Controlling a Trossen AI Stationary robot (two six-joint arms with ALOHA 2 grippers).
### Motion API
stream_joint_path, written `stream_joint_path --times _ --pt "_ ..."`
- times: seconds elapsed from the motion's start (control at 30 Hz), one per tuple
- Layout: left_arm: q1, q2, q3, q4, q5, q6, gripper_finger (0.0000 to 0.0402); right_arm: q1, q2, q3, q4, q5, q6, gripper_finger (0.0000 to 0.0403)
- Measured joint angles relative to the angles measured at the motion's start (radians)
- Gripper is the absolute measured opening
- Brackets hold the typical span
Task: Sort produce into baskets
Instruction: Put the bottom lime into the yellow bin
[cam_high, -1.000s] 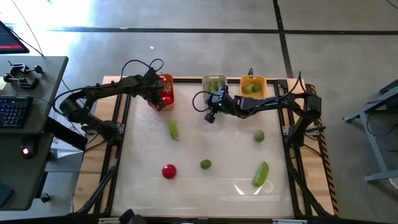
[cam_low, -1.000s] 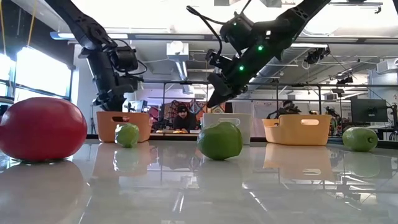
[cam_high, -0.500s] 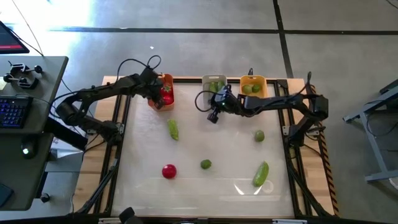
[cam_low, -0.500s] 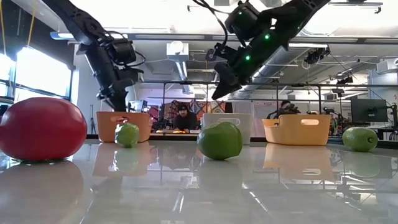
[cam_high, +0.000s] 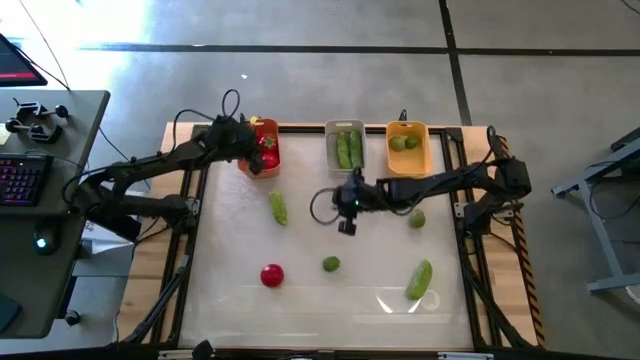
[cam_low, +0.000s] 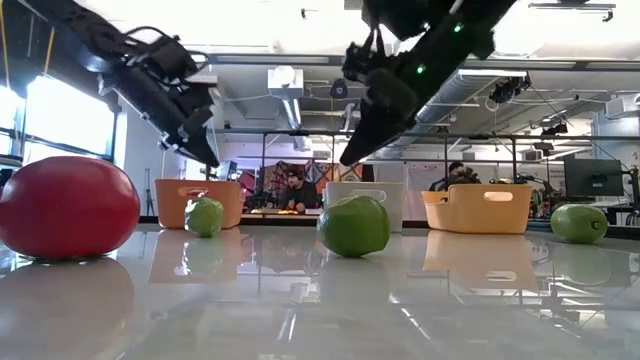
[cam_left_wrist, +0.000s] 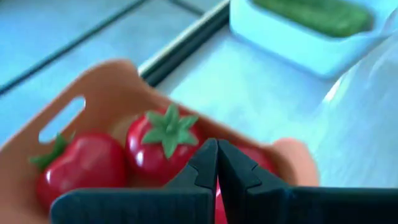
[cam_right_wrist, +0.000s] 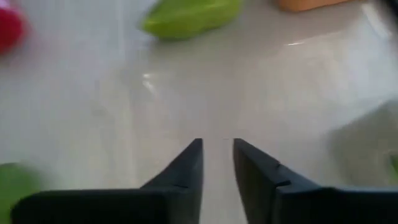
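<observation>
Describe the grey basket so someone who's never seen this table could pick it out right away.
Look along the far edge of the table, where three small baskets stand in a row. The grey basket is the middle one, between the orange-red basket and the yellow-orange basket. It alone is pale, and it holds long dark-green cucumbers rather than round produce.

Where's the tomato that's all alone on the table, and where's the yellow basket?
lone tomato (cam_high: 271, 275), high view, middle of its red top.
yellow-orange basket (cam_high: 424, 159), high view, its right wall.
</observation>
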Motion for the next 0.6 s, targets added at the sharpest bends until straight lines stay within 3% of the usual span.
stream_joint_path --times 0.13,0.33,0.6 --pt "-0.044 -0.076 -0.089 0.145 0.019 0.008 0.0000 0.081 0.000 0.000 -0.001 -0.054 0.111 0.0132" --pt "-0.117 -0.137 -0.220 0.375 0.129 -0.020 0.0000 0.211 0.033 0.000 0.040 -0.049 0.174 0.0215" --pt "-0.206 -0.141 -0.260 0.503 0.150 -0.042 0.0000 0.317 0.115 0.000 0.118 0.023 0.292 0.0256"
